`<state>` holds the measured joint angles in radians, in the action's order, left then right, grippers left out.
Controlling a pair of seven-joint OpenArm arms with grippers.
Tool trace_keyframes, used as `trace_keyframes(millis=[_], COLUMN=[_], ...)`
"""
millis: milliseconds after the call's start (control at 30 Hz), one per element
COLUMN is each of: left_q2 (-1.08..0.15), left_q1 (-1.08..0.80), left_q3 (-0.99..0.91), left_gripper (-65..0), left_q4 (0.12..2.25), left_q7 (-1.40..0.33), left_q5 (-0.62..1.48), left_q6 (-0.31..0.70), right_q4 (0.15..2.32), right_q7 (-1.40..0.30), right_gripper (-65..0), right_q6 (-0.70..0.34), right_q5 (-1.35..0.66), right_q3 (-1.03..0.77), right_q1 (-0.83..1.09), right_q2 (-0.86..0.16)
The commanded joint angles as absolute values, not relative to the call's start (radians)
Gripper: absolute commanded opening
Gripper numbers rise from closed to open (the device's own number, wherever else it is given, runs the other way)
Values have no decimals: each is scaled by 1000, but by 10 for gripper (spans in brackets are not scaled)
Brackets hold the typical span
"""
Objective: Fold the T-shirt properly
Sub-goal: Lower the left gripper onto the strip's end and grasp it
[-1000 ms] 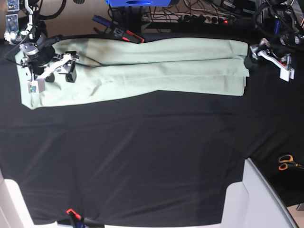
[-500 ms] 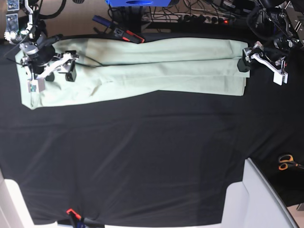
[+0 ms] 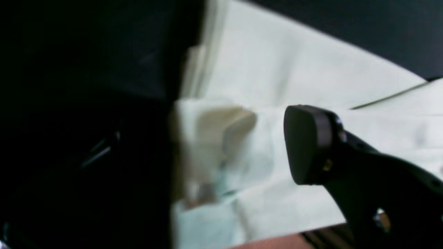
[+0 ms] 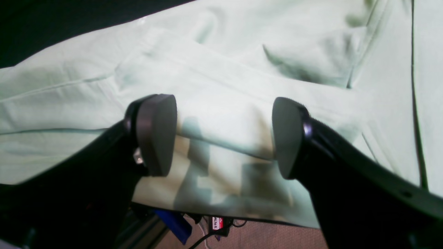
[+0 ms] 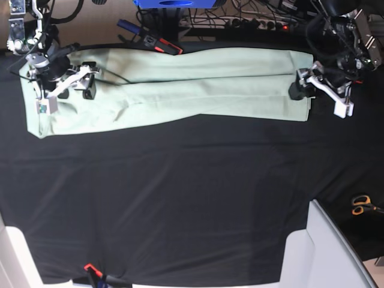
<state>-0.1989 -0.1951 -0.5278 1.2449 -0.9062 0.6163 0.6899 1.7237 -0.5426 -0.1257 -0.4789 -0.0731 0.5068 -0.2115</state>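
Observation:
The pale mint-green T-shirt (image 5: 180,90) lies folded into a long strip across the far side of the black table cloth (image 5: 180,192). My right gripper (image 5: 67,99) is open and hovers over the shirt's left end; in the right wrist view (image 4: 221,138) both pads stand wide apart above the cloth (image 4: 242,69). My left gripper (image 5: 318,100) is open at the shirt's right edge. In the left wrist view (image 3: 228,148) one finger (image 3: 311,145) is over the shirt (image 3: 294,69), and the other is a dark blur on the left.
Orange-handled scissors (image 5: 360,205) lie at the right edge. A white surface (image 5: 330,252) juts in at the bottom right. Red-and-black clamps (image 5: 159,43) sit behind the shirt, with a blue object (image 5: 174,3) and cables beyond. A small red clamp (image 5: 90,268) grips the near edge.
My left gripper has moved left and slightly down, from beside the shirt onto its right edge. My right gripper has stayed nearly still over the left end.

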Motion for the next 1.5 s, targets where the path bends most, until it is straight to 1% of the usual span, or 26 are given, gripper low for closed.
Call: trace_keyframes(millis=[0,133,167,200,433,467,600,733,900,1100,1233,1333,1467], left_q2=[-203,-191,-191,-191,-194,-194,-208,-223,-222,-237,-240,-228,-157], left_q1=[-200,-200,-200,-202,-188,-188,-186,-206,-232,-156,-153,-189,-228], left_q3=[-522,-522,-522,-522,-527,-529,-530,-522,-522,-522,-522,-521,-513], left_gripper=[-96,-97,-109,-146,-623,-650,-650,-650,-650,-650,-650,-650,-650], left_q4=[1250,1250,1250,1248,1159,1153,1165,1293,1466,1471,1497,1563,1698], left_q7=[-935,-935,-935,-935,-934,-934,-934,-935,-935,-935,-935,-940,-940], left_q5=[611,610,610,610,610,610,610,607,496,360,323,274,120], left_q6=[698,698,698,698,698,698,698,698,698,698,698,698,698], right_q4=[1738,1738,1738,1738,1738,1738,1738,1738,1738,1738,1738,1738,1738], right_q7=[-521,-521,-521,-521,-521,-521,-521,-521,-521,-521,-521,-521,-521], right_gripper=[-236,-236,-236,-236,-236,-236,-236,-236,-236,-236,-238,-238,-238], right_q6=[-130,-130,-130,-130,-130,-130,-130,-130,-130,-130,-130,-130,-130], right_q5=[-487,-487,-487,-487,-487,-487,-487,-487,-487,-489,-489,-489,-490], right_q3=[-74,-74,-74,-74,-74,-74,-74,-74,-74,-74,-74,-74,-74], right_q1=[507,507,507,507,509,509,512,512,512,512,515,515,513], right_q2=[-220,-220,-220,-220,-217,-217,-217,-217,-216,-214,-214,-214,-214])
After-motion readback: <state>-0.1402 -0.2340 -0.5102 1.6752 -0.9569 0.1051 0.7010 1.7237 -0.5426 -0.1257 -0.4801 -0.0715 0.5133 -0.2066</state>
